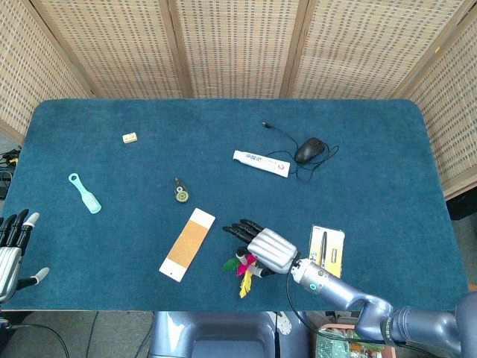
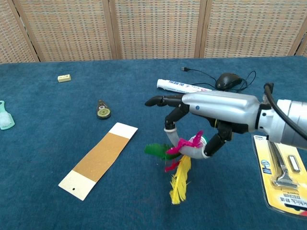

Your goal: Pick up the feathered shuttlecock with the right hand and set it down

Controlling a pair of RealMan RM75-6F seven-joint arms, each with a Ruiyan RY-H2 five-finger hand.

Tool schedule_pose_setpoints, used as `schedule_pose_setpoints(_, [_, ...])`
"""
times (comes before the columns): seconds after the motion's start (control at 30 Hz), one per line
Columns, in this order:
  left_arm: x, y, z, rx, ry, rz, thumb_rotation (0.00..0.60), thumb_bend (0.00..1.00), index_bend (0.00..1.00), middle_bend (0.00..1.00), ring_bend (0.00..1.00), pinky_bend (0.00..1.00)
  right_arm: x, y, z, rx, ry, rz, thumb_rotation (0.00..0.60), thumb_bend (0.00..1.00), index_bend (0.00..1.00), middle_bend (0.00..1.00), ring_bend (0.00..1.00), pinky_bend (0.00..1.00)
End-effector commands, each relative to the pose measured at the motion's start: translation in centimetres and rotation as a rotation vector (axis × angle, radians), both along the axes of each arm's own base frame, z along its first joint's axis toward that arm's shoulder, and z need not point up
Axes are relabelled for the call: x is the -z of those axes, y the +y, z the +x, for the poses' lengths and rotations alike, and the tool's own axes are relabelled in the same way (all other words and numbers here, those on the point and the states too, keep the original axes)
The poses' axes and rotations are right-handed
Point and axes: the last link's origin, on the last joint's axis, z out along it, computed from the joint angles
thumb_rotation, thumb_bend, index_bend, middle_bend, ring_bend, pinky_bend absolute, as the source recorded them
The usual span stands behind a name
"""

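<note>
The feathered shuttlecock [image 2: 180, 158] has green, pink and yellow feathers and a white cork end. My right hand [image 2: 211, 112] pinches it between thumb and a finger and holds it off the blue table [image 2: 57, 143], feathers hanging down to the left. In the head view the shuttlecock [image 1: 240, 267] shows just left of my right hand [image 1: 264, 250], near the table's front edge. My left hand [image 1: 11, 250] stays at the far left edge, fingers apart, holding nothing.
A cardboard strip [image 2: 98, 159] lies left of the shuttlecock. A packaged razor [image 2: 283, 175] lies to the right under my forearm. Farther back are a toothpaste tube [image 2: 177, 86], a black mouse [image 2: 228, 80] with cable, a small round tool [image 2: 102, 110], an eraser [image 2: 64, 77] and a teal brush [image 1: 84, 193].
</note>
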Motion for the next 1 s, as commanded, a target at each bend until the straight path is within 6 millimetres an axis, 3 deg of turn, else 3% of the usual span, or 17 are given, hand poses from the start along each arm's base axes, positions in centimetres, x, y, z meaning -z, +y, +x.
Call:
schedule_pose_setpoints(0.03, [-0.1,0.0,0.0,0.001,-0.002,0.001,0.6,0.08,0.0,0.0,0.0,0.0,-0.9,-1.3,1.2,0.147,-0.129,0.034,0.6,0.47,0.63,0.0,0.0,0.01])
schedule_pose_setpoints(0.17, [-0.2,-0.1,0.0,0.001,-0.007,0.003,0.6,0.08,0.0,0.0,0.0,0.0,-1.5,-2.4,1.5,0.276,-0.204,0.067,0.6,0.47,0.63,0.0,0.0,0.01])
schedule_pose_setpoints(0.43, [-0.4,-0.2,0.0,0.004,-0.012,0.006,0.6,0.09,0.0,0.0,0.0,0.0,-1.8,-3.7,-0.4,0.463,-0.234,0.117,0.6,0.47,0.63,0.0,0.0,0.01])
schedule_pose_setpoints(0.9, [-0.5,-0.3,0.2,0.006,-0.017,0.015,0.6,0.08,0.0,0.0,0.0,0.0,-3.9,-2.4,-4.9,0.507,-0.272,0.139,0.6,0.49,0.62,0.0,0.0,0.01])
schedule_pose_setpoints(1.0, [-0.5,-0.4,0.3,0.009,-0.017,0.014,0.6,0.09,0.0,0.0,0.0,0.0,-4.6,-1.7,-5.7,0.474,-0.274,0.133,0.6,0.33,0.47,0.0,0.0,0.03])
